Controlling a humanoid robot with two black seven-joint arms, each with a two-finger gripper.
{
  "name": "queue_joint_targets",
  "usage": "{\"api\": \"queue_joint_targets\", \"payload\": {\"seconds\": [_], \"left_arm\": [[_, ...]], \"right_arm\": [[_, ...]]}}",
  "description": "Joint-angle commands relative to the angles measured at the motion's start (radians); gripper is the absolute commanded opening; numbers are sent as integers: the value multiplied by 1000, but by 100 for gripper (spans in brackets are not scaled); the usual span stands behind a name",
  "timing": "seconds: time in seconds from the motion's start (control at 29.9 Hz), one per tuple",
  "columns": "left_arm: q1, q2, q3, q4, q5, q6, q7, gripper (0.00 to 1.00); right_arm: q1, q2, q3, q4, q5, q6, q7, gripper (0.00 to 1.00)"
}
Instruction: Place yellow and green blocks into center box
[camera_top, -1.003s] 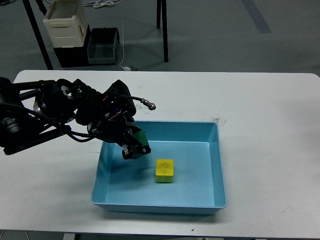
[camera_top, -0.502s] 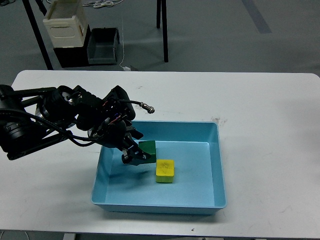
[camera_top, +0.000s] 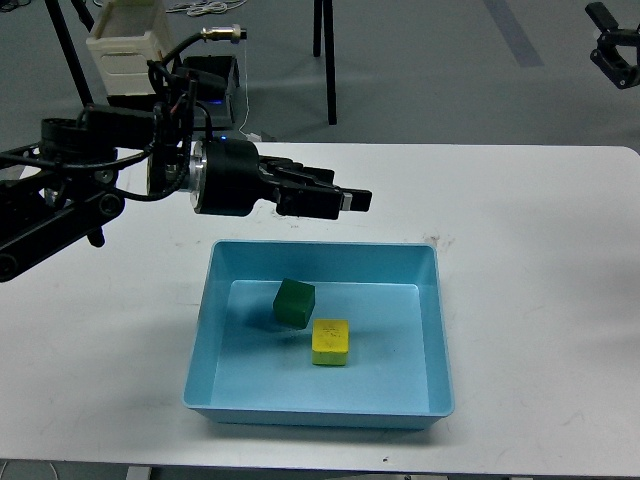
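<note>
A green block (camera_top: 294, 302) and a yellow block (camera_top: 330, 341) lie side by side, nearly touching, on the floor of the light blue box (camera_top: 325, 246) at the table's middle. My left gripper (camera_top: 345, 197) points to the right above the box's back rim, well above the blocks. Its fingers look apart and hold nothing. My right gripper (camera_top: 612, 42) shows small and dark at the top right corner, far from the table. I cannot make out its fingers.
The box stands on a white table (camera_top: 540, 260). Behind the table, on the floor at the back left, are a beige crate (camera_top: 125, 45) and a dark bin (camera_top: 205, 95). Black stand legs (camera_top: 326, 60) rise behind the table.
My left gripper has let go of the green block, which now rests in the box beside the yellow one. The arm has lifted up and back out of the box. My right gripper has come into view.
</note>
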Motion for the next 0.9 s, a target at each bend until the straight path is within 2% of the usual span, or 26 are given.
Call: {"api": "queue_joint_targets", "payload": {"seconds": [0.0, 0.23, 0.37, 0.5, 0.7, 0.74, 0.87], "left_arm": [[73, 45, -90, 1, -184, 0, 0, 100], [326, 103, -447, -1, -534, 0, 0, 100], [440, 119, -578, 1, -634, 0, 0, 100], [550, 126, -647, 2, -755, 0, 0, 100], [599, 128, -657, 18, -902, 19, 0, 100], [610, 129, -657, 27, -916, 25, 0, 100], [618, 133, -651, 105, -942, 28, 0, 100]], "right_arm": [[27, 8, 8, 2, 3, 67, 0, 100], [26, 81, 36, 28, 38, 69, 0, 100], [27, 135, 53, 29, 153, 69, 0, 100], [29, 222, 53, 31, 184, 69, -41, 100], [27, 368, 50, 31, 207, 67, -48, 100], [24, 387, 51, 31, 220, 67, -59, 100], [14, 450, 65, 22, 306, 67, -151, 100]]}}
